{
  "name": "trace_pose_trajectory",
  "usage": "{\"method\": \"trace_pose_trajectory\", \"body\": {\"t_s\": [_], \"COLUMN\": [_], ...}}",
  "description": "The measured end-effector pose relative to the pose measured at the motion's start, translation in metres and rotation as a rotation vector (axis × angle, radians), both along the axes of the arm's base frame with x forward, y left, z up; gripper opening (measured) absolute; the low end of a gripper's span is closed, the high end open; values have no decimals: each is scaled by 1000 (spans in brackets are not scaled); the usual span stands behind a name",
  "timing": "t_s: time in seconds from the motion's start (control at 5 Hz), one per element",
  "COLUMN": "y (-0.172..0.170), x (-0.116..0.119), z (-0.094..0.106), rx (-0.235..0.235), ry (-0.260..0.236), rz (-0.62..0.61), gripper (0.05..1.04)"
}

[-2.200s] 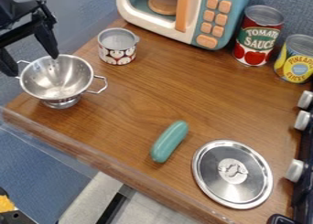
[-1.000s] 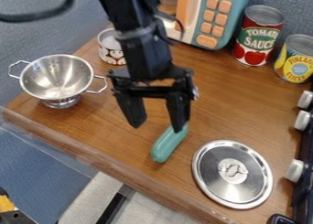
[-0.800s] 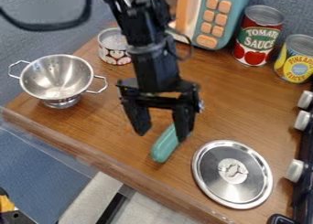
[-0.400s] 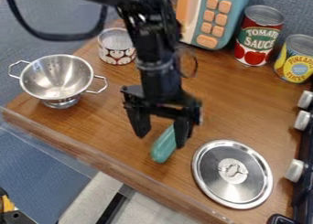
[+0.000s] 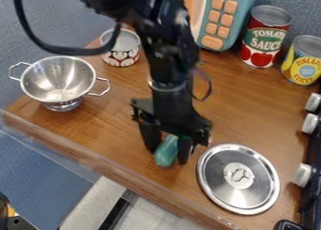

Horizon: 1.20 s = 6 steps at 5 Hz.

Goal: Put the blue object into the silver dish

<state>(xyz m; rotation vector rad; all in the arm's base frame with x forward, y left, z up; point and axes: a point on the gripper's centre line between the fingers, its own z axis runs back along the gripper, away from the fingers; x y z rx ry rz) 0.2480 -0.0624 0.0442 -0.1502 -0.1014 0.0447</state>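
The blue-green object (image 5: 166,154) lies near the near edge of the desk (image 5: 110,126), below the pincer (image 5: 167,157) and between its 2 fingers, which stand parted by slightly more than the object's width. The long axis runs obliquely away from that edge, so closure should act across it; finger contact cannot be determined. The silver colander (image 5: 58,81), presumably the dish, stands near the desk's left corner.
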Motion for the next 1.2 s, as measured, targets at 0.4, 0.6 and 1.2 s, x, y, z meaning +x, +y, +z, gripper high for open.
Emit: {"method": "trace_pose_trajectory", "body": {"t_s": [0.4, 0.6, 1.2], "y": [3, 9, 96], "x": [0, -3, -16], "z": [-4, -3, 69], "rx": [145, 142, -84], "ry": [-78, -77, -182], "rz": [27, 47, 387], "gripper": [407, 407, 406]}}
